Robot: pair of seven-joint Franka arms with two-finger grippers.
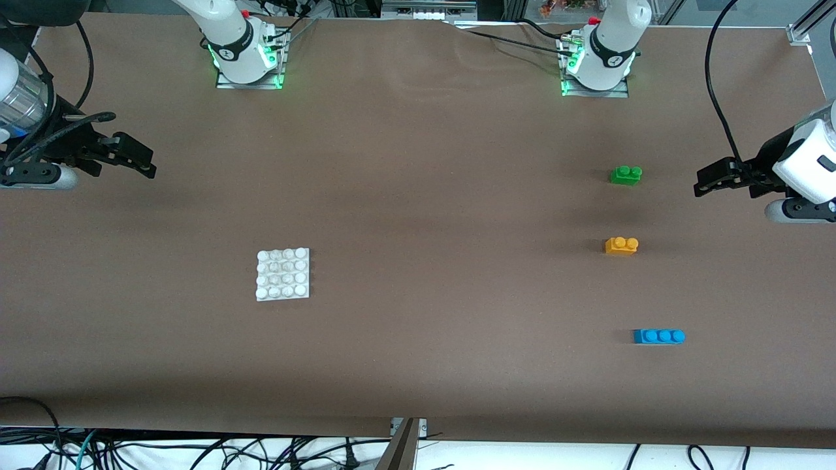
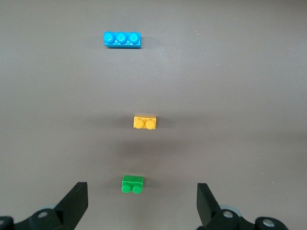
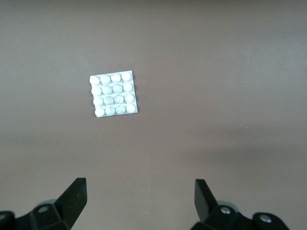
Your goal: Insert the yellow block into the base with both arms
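1. Two grippers, both spread wide, both empty, neither touching anything.
2. Left gripper (image 1: 700,183) hangs in the air over the left arm's end of the table (image 1: 418,365); its two black fingers (image 2: 76,199) stand far apart in the left wrist view, with the green brick on the tabletop below showing between them.
3. Right gripper (image 1: 149,163) hangs over the right arm's end of the table, its fingers (image 3: 76,194) just as far apart, nothing between them.
4. Yellow block (image 1: 621,245) lies flat on the table toward the left arm's end, studs up, free of either gripper.
5. Green two-stud brick (image 1: 626,175) lies farther from the front camera than the yellow block; blue three-stud brick (image 1: 659,336) lies nearer. All three are well apart, in a loose row.
6. Base (image 1: 283,274), a white 4x4 stud plate, lies flat toward the right arm's end, well apart from the bricks, with nothing on its studs.
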